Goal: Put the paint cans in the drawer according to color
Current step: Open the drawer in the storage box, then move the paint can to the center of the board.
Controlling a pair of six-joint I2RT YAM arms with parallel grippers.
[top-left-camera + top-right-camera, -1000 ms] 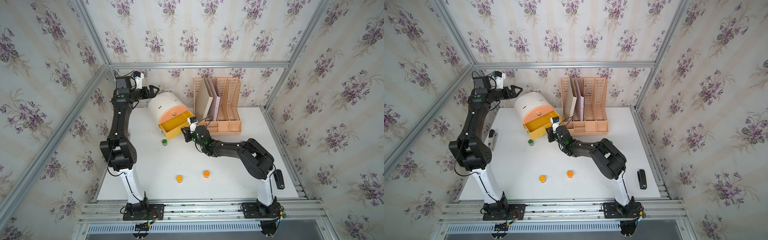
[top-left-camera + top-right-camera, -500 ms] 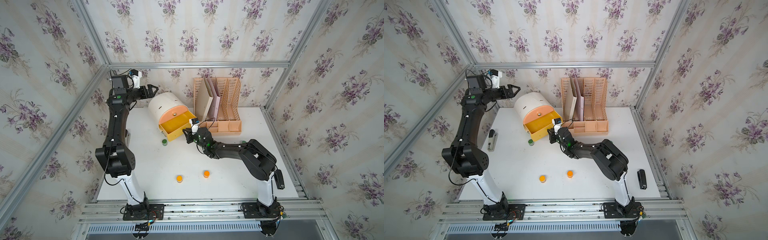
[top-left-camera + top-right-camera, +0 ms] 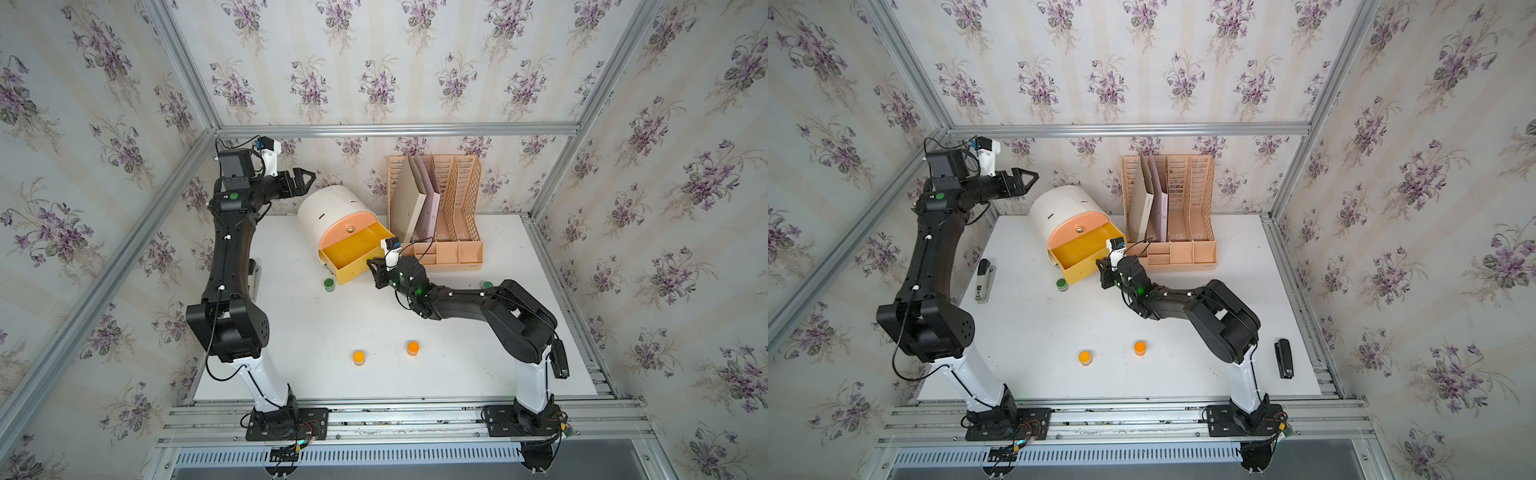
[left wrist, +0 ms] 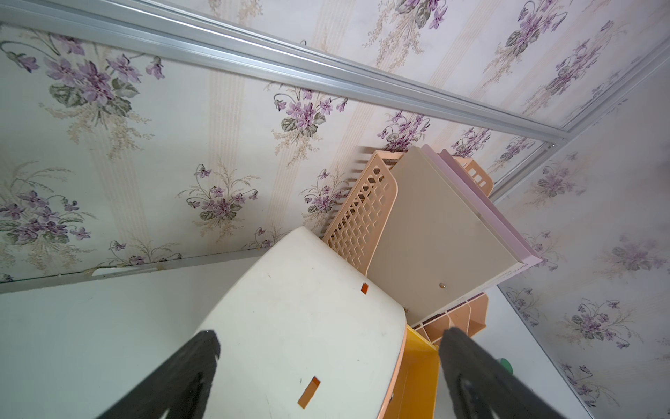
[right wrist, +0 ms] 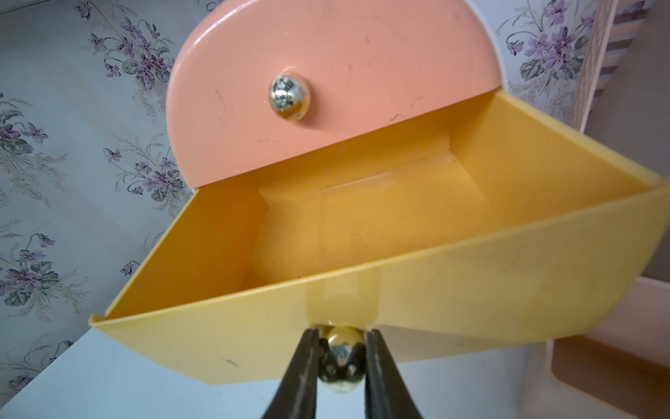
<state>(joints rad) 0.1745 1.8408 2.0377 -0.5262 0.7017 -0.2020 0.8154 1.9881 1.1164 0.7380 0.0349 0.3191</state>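
Observation:
The drawer chest is white and rounded, at the table's back. Its yellow drawer is pulled out and empty inside; the peach front above is closed. My right gripper is shut on the yellow drawer's gold knob, in both top views. My left gripper hangs open above the chest's back; its fingers are held higher than the white shell without touching. Two orange paint cans stand near the front. A green can sits by the drawer, another behind my right arm.
A peach lattice file rack with folders stands right of the chest, close to my right wrist. A grey stapler lies by the left arm. A black stapler lies near the right edge.
My left arm has shifted a little toward the left wall, its open gripper staying over the chest. My right gripper keeps its hold on the knob; the drawer has barely moved.

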